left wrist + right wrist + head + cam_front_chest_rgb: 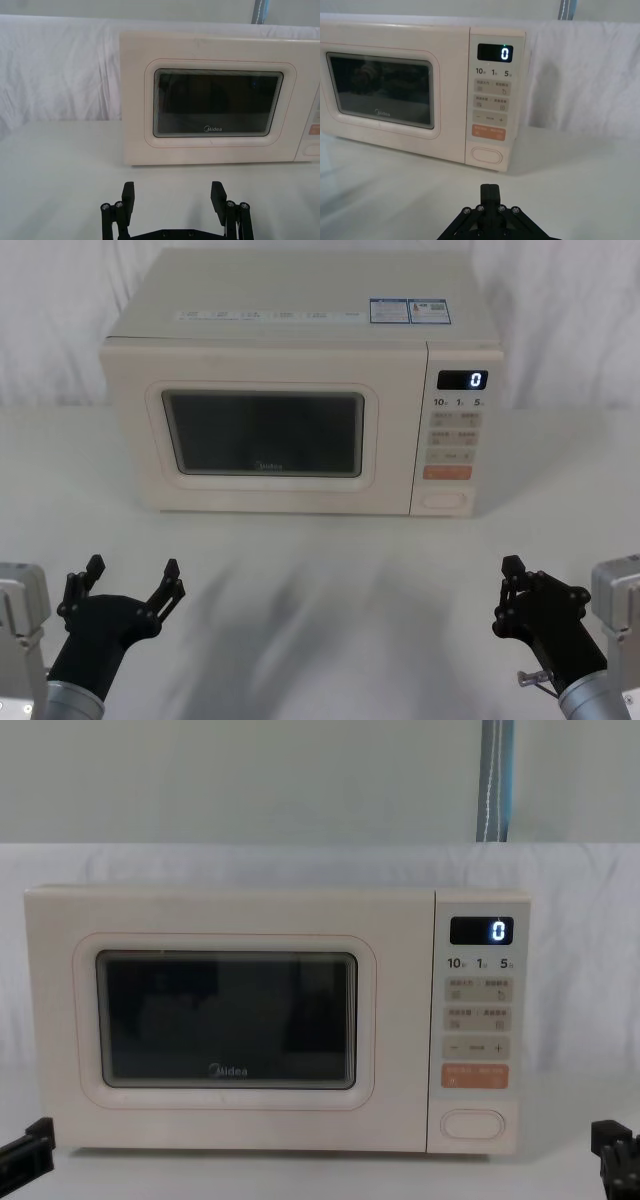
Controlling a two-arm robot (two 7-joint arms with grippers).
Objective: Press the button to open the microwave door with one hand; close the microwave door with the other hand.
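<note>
The cream-white microwave (300,330) stands at the back of the table with its display reading 0. Its door (262,500) with the dark window is closed flush. The oval button (445,501) sits at the bottom of the key panel, under the orange key; it also shows in the right wrist view as the button (486,154) and in the chest view as the button (472,1124). My left gripper (133,571) hovers open near the table's front left, well short of the door (215,145). My right gripper (512,568) is shut at the front right, below and right of the button.
A white cloth covers the table (330,580) and hangs as a backdrop behind the oven. Free table surface lies between both grippers and the microwave's front. A grey-blue strip (495,780) hangs on the wall behind.
</note>
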